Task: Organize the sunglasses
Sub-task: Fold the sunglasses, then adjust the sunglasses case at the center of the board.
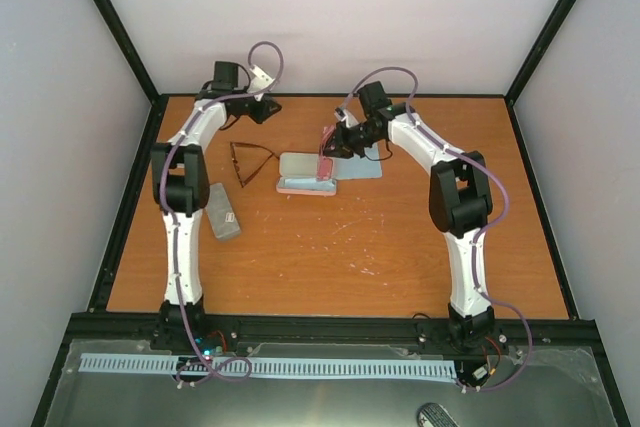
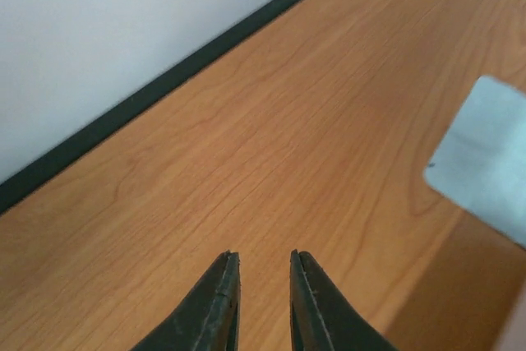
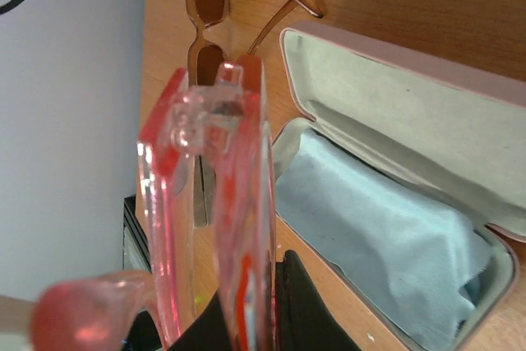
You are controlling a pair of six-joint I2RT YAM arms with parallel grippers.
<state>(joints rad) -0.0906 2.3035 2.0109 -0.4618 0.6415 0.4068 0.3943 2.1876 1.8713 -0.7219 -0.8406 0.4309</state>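
Wooden counter between pale walls, with both arms reaching toward its far edge.

The right gripper is clamped on the red-orange sunglasses and holds them on edge just above the open pink case. A light blue cloth lies in the case's lower half, and the case sits near the middle of the far half of the counter. A second cloth lies flat against the case on the side toward the right edge. The dark brown sunglasses rest on the wood just left of the case. The left gripper hangs over bare wood near the far edge, left of the middle, its jaws a narrow gap apart with nothing between them. A grey case lies near the left edge, beside the left arm.
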